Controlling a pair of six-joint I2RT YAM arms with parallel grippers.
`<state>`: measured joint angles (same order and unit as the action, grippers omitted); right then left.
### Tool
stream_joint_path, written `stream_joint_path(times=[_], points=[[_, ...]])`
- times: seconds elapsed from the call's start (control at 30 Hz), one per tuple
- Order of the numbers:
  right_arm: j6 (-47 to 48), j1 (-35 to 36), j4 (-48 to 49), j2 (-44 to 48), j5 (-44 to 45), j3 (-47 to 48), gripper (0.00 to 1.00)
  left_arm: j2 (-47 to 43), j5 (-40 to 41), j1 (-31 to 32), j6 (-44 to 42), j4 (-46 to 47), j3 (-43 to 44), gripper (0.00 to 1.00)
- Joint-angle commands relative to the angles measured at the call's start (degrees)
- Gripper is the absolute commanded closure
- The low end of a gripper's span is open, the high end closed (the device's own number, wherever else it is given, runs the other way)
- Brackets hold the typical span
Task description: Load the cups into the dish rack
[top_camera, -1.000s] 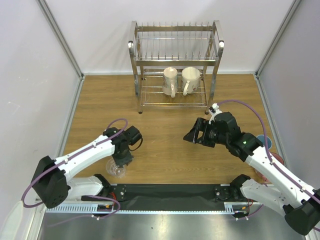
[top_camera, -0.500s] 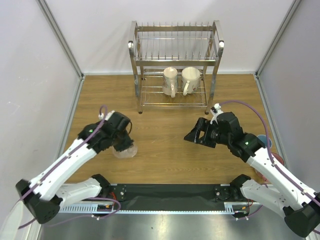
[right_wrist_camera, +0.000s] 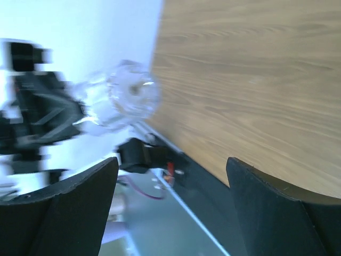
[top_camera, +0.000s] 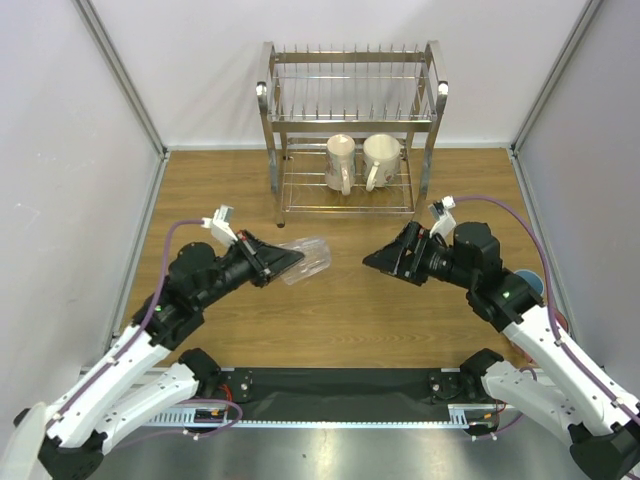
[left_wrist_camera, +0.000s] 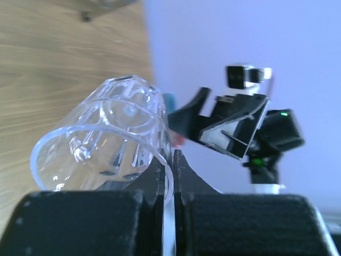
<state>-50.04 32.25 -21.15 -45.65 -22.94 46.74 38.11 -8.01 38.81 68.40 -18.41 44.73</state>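
Note:
My left gripper point(top_camera: 283, 262) is shut on the rim of the clear glass tumbler point(top_camera: 309, 257). It holds the tumbler on its side above the table, base pointing right. In the left wrist view one wall of the tumbler point(left_wrist_camera: 106, 138) is pinched between the two pads of the left gripper point(left_wrist_camera: 173, 160). My right gripper point(top_camera: 386, 258) faces it from the right, open, with nothing in it. The right wrist view shows the tumbler point(right_wrist_camera: 128, 98) ahead of the right gripper point(right_wrist_camera: 170, 184), well apart. The dish rack point(top_camera: 350, 95) stands at the back with two cream mugs point(top_camera: 341, 160) point(top_camera: 381, 157) on its lower tier.
A light blue cup point(top_camera: 537, 284) and a bit of a pink mug point(top_camera: 557, 322) peek out behind my right arm near the right wall. Grey walls close the table on both sides. Bare wood point(top_camera: 340, 300) lies between the arms and the rack.
My left gripper shut on the tumbler near the front left, lifted it and swung it toward the middle, tipping it sideways. My right gripper turned a little toward it and opened slightly.

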Motion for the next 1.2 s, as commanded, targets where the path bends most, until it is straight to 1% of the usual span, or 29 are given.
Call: stream_joint_path(times=[0.0, 0.03, 0.1, 0.13, 0.2, 0.27, 0.4, 0.53, 0.67, 0.77, 0.9, 1.07, 1.17], points=[[-6.6, 0.0, 11.5, -0.6, -5.3, 2.0, 0.10, -1.2, -5.8, -0.2, 9.8, 29.1, -6.0, 1.00], [-7.5, 0.0, 14.6, -1.4, -5.7, 2.0, 0.10, -1.3, -5.7, -0.1, 10.9, 32.4, -7.0, 1.00], [-9.4, 0.8, 17.6, -1.8, -6.2, 2.3, 0.09, -1.0, -5.3, -0.2, 13.1, 38.9, -8.3, 1.00], [-10.2, 1.3, 20.6, -2.2, -6.1, 2.5, 0.08, -0.8, -5.0, 0.0, 13.6, 40.2, -8.4, 1.00], [-9.3, 3.4, 23.3, -2.7, -4.2, 3.7, 0.07, -0.1, -4.3, 0.2, 14.4, 41.6, -7.7, 1.00], [-7.9, 4.9, 23.4, -3.7, -2.9, 5.3, 0.07, -0.1, -3.2, 0.3, 14.7, 42.5, -7.3, 1.00], [-5.5, 8.3, 23.0, -7.1, -1.1, 9.2, 0.06, -0.2, -1.0, 0.4, 18.1, 45.1, -7.8, 1.00], [-4.0, 11.9, 25.4, -9.9, 1.6, 12.3, 0.06, 0.0, -0.4, 0.4, 20.3, 48.3, -8.3, 1.00], [-0.7, 15.9, 24.8, -12.1, 6.1, 15.7, 0.05, -0.2, 0.9, 0.9, 21.5, 50.9, -8.9, 1.00], [0.3, 16.7, 24.7, -13.4, 8.9, 16.5, 0.04, -0.3, 1.8, 1.0, 23.6, 53.6, -10.3, 1.00], [0.2, 17.6, 25.8, -15.3, 10.5, 17.8, 0.04, -1.1, 2.8, 1.4, 24.6, 54.4, -10.9, 1.00], [0.7, 19.0, 25.6, -16.8, 16.2, 19.6, 0.03, -1.9, 3.7, 1.6, 25.2, 54.3, -11.5, 1.00], [0.4, 19.3, 26.4, -16.9, 18.8, 19.6, 0.03, -1.6, 4.1, 1.7, 26.3, 56.6, -13.0, 1.00]])
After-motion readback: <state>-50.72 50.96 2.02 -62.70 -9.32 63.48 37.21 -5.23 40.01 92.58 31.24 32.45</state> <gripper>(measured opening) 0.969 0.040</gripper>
